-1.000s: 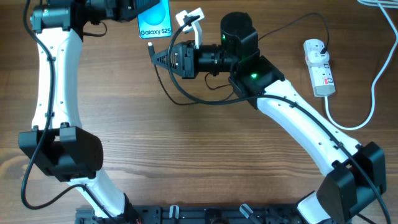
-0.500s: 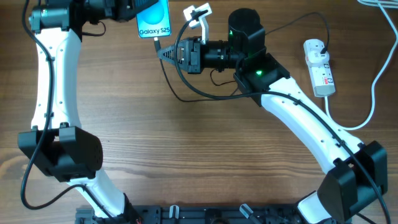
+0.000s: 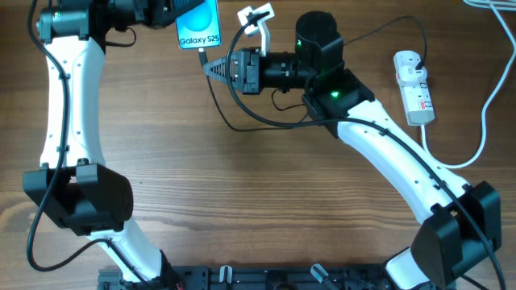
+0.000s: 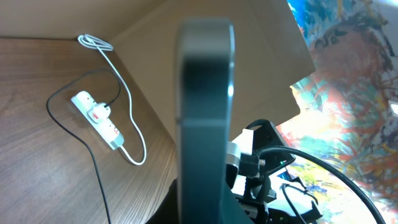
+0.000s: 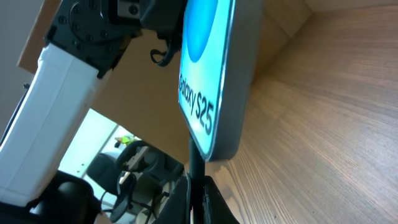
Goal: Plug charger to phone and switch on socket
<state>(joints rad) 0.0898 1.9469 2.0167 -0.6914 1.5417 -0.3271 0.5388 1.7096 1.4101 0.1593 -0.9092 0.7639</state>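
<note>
The phone (image 3: 199, 24) has a cyan screen reading "Galaxy S25". My left gripper (image 3: 176, 11) is shut on its upper end and holds it off the table at the back left. My right gripper (image 3: 211, 68) is shut on the charger's black connector (image 3: 202, 57), just below the phone. In the right wrist view the connector (image 5: 194, 163) rises from my pinched fingers (image 5: 214, 205) to the phone's (image 5: 214, 74) lower edge. I cannot tell if it is seated. The left wrist view shows the phone's grey side (image 4: 205, 112). The socket (image 3: 413, 87) lies at the far right with a plug in it.
The charger's black cable (image 3: 242, 117) loops under my right wrist and runs over to the socket. The thick white lead (image 3: 484, 121) curves along the right edge. The left wrist view shows the socket (image 4: 99, 115), the white lead (image 4: 127, 112) and a brown wall panel (image 4: 186, 74).
My right gripper has moved up and right with the connector, bringing its tip to the phone's lower edge, then stayed still. The left arm and the phone have not moved.
</note>
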